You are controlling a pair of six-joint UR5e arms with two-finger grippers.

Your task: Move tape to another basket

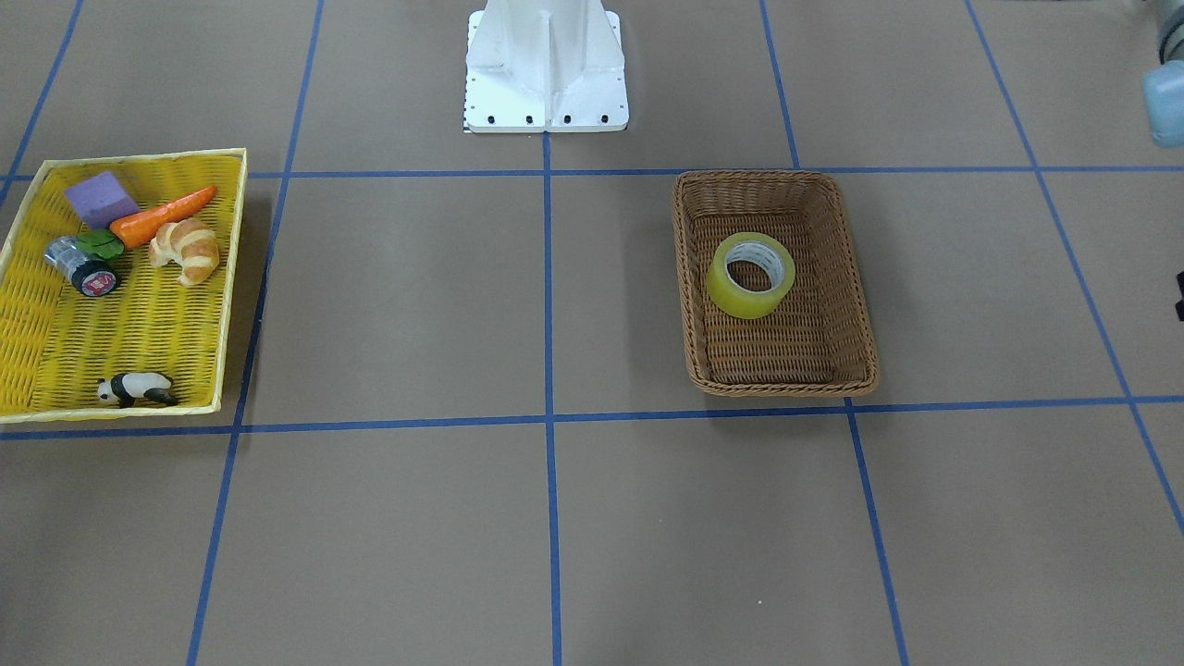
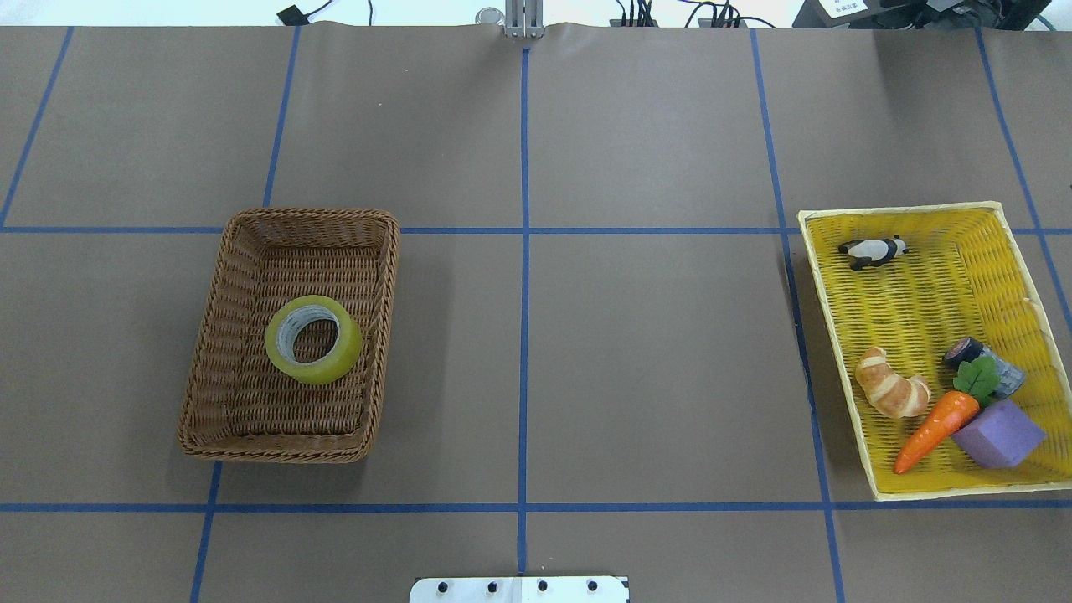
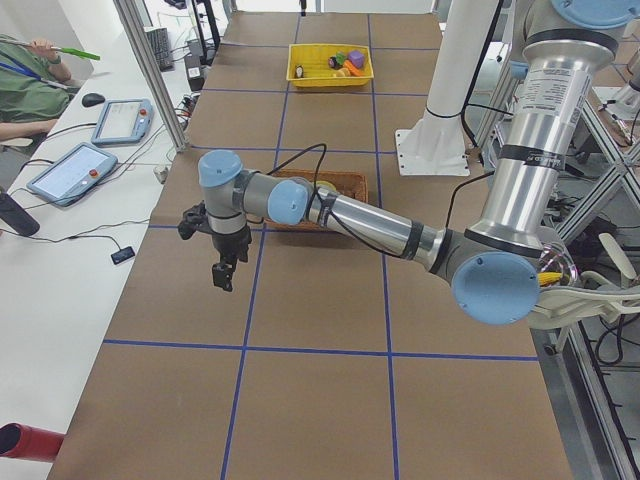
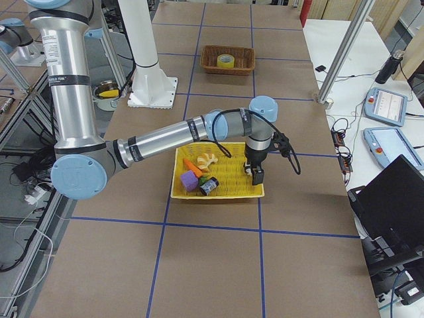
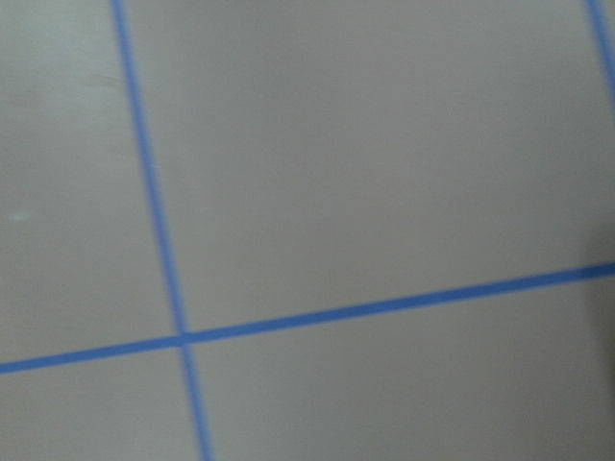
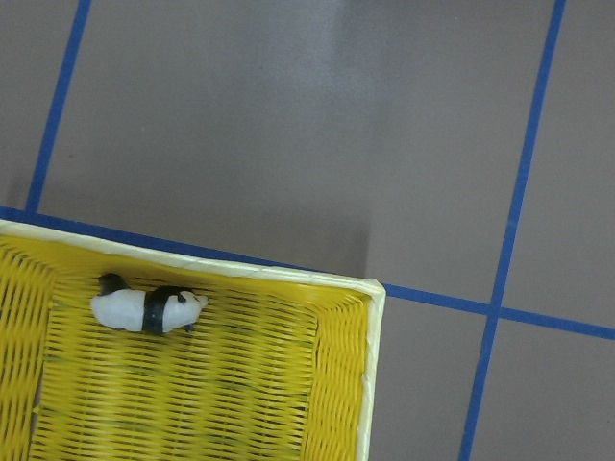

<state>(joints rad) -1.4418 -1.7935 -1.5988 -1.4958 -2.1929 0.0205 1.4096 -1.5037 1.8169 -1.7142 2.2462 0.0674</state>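
The tape (image 1: 751, 276) is a yellowish-green roll that lies tilted in the brown wicker basket (image 1: 689, 277). Both also show in the overhead view, the tape (image 2: 314, 339) inside the basket (image 2: 213, 335). My left gripper (image 3: 222, 272) shows only in the exterior left view, hanging over bare table beside the basket, on the side away from my base. My right gripper (image 4: 256, 173) shows mainly in the exterior right view, over the outer edge of the yellow tray (image 4: 232, 179). Both grippers are open.
The yellow tray (image 2: 913, 301) holds a toy panda (image 2: 873, 251), a croissant (image 2: 890, 394), a carrot (image 2: 934, 431), a purple block (image 2: 1001, 434) and a small silver cylinder (image 2: 988, 364). The white robot base (image 1: 546, 65) stands between the two containers. Blue tape lines grid the brown table.
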